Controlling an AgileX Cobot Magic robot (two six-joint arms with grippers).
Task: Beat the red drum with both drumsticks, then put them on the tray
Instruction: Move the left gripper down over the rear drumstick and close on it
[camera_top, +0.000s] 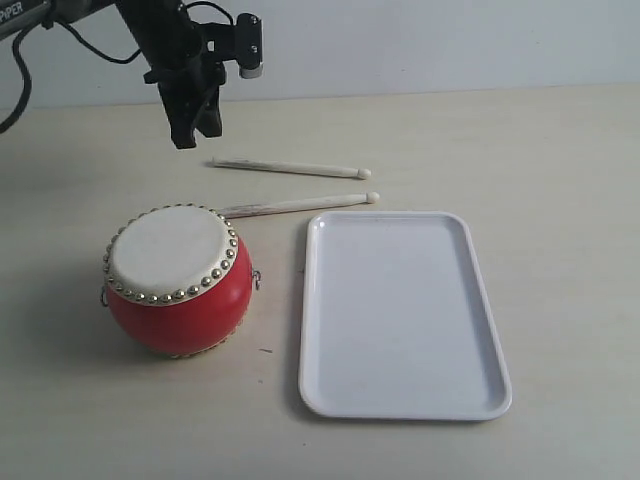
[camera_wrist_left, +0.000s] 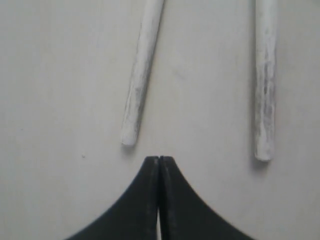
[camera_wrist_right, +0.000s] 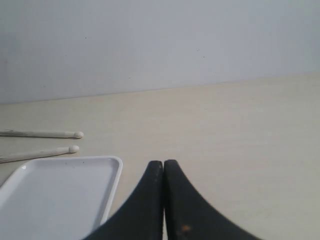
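Drumsticks (camera_top: 290, 168) on the table (camera_top: 560, 150), closed left pincer (camera_wrist_left: 159, 161) nearby

glossy red drum (camera_top: 178, 305), scuffed wooden drumsticks (camera_top: 290, 168)

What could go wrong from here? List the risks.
1. The left hand is shut above the butt ends of the nearer stick and the farther stick. Lowered like this, it would likely shove one instead of gripping it.
2. The round sticks lie close together, and the nearer one is close to the drum and the tray. A grab could set one rolling.
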